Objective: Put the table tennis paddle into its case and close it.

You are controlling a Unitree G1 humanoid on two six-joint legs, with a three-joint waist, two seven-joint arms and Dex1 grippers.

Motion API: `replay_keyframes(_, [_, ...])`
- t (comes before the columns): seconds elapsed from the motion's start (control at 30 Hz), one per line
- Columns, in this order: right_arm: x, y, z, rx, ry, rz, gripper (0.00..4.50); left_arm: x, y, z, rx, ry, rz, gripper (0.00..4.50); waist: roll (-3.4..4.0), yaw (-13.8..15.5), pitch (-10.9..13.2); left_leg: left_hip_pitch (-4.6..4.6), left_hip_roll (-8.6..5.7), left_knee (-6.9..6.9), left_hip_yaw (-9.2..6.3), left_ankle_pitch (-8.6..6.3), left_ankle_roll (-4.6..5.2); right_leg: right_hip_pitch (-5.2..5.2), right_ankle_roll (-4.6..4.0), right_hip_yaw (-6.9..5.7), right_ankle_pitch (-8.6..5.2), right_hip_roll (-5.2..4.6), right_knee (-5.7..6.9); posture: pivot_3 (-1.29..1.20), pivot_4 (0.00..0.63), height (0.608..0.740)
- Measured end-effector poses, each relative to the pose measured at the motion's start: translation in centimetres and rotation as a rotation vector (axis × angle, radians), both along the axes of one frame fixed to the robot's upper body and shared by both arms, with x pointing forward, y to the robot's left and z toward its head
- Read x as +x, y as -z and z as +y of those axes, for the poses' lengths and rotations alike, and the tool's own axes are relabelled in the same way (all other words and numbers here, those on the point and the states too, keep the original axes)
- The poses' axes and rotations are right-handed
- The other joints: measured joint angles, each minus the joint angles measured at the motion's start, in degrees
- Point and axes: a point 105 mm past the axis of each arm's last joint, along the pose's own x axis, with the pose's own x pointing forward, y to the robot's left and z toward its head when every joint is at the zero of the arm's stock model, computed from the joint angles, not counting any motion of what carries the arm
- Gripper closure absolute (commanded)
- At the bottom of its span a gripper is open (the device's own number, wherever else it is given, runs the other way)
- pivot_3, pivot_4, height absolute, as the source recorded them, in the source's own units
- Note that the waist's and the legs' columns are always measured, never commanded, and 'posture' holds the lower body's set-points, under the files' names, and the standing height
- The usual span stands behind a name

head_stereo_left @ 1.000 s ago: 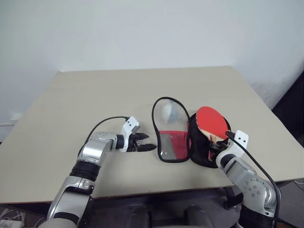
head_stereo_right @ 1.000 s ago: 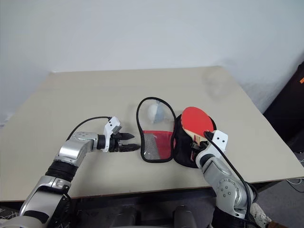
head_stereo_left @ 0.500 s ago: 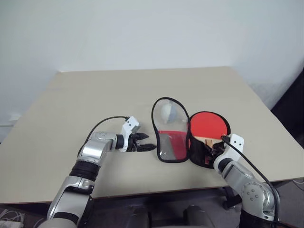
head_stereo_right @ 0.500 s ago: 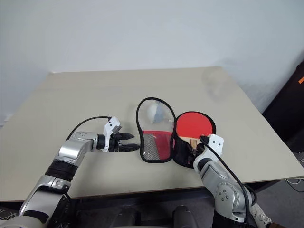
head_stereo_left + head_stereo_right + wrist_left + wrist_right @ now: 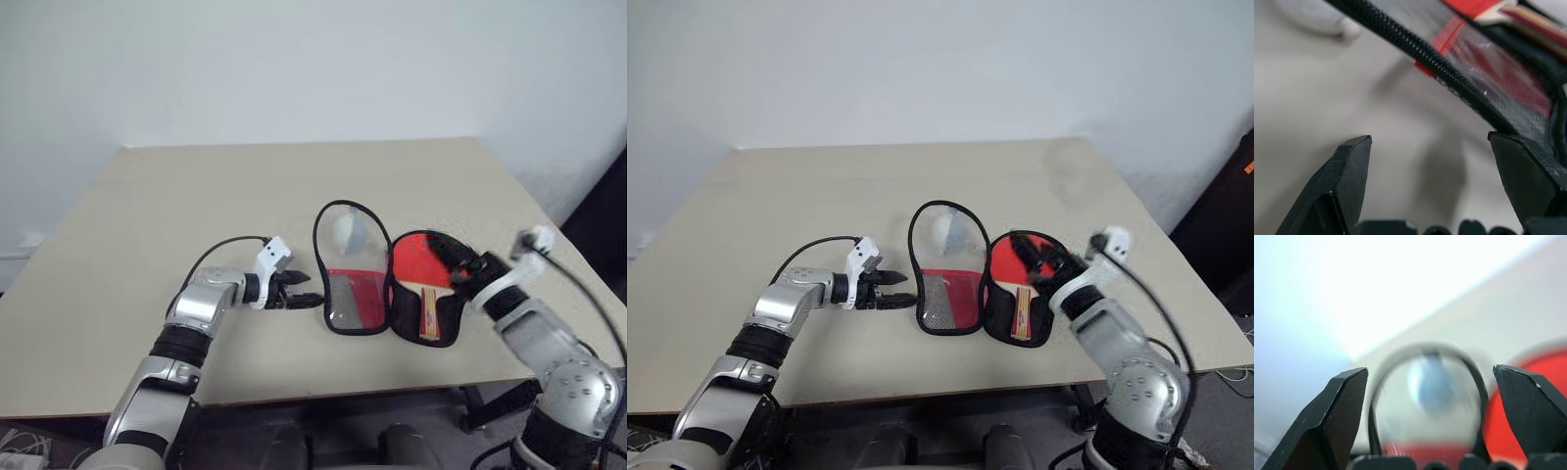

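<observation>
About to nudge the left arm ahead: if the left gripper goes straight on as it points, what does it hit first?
Most likely the case's black zip edge: the open left gripper points at it across bare table.

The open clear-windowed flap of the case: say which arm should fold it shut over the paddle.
Left, probably. The open left gripper sits low on the table beside the outer edge of the clear-windowed flap of the black-and-red fabric case. The open right gripper hangs above the red-faced wooden-handled paddle, across from that flap.
</observation>
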Motion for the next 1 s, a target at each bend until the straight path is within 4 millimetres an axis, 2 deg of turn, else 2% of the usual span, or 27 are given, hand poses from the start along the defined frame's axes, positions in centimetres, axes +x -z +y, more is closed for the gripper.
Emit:
replay_keyframes(0.1, [0.5,-0.2,-1.0,0.008,0.036,-0.017,0.06,-0.3,0.1,-1.7,-0.041,0.028,0.018,0.47,0.0,0.0,0.0,-0.02,0.0,-0.01,0.0,0.0,0.01,-0.02,0.0,0.01,0.0,0.0,-0.01,0.0,0.0,0.74])
replay_keyframes(0.3, [1.9,-0.1,-2.6,0.059,0.14,-0.032,0.06,-0.8,-0.8,-7.2,-0.139,0.109,0.005,0.47,0.0,0.0,0.0,-0.03,-0.05,0.06,0.01,0.01,0.02,0.03,0.01,0.05,0.01,0.0,-0.01,0.0,0.0,0.74])
replay_keyframes(0.4, [3.0,-0.7,-4.4,0.108,0.258,-0.054,0.06,-0.8,-2.2,-10.5,-0.194,0.14,-0.022,0.47,0.0,0.0,0.0,-0.02,-0.07,0.09,0.0,0.01,0.02,0.08,0.02,0.05,0.0,0.0,-0.04,0.0,0.0,0.74])
replay_keyframes(0.53, [3.7,-0.2,-6.6,0.111,0.382,-0.034,0.06,-1.1,-2.9,-12.9,-0.234,0.142,-0.004,0.47,0.02,-0.1,0.0,-0.01,-0.07,0.06,0.01,0.01,0.03,0.05,0.02,0.11,0.0,0.03,-0.07,0.0,0.0,0.74])
replay_keyframes(0.67, [3.8,0.3,-7.8,0.069,0.455,-0.019,0.06,-1.0,-2.2,-12.7,-0.223,0.081,0.079,0.47,0.1,-0.1,0.0,0.03,-0.06,0.04,0.01,0.02,0.05,0.01,0.02,0.2,0.0,0.1,-0.01,0.0,0.0,0.74])
replay_keyframes(0.83, [3.6,2.0,-8.7,0.048,0.513,0.041,0.06,-0.2,-1.3,-10.2,-0.136,-0.036,0.154,0.47,0.13,-0.1,0.0,0.02,-0.07,0.05,0.01,0.02,0.05,0.03,0.02,0.23,0.0,0.1,-0.03,0.0,0.0,0.74])
replay_keyframes(1.0, [3.7,2.7,-8.9,0.036,0.532,0.067,0.06,-1.3,-0.6,-9.4,-0.159,-0.106,0.406,0.47,0.15,0.0,0.0,0.02,-0.07,0.06,-0.02,0.02,0.05,0.05,0.02,0.21,0.0,0.1,-0.02,0.0,0.0,0.74])
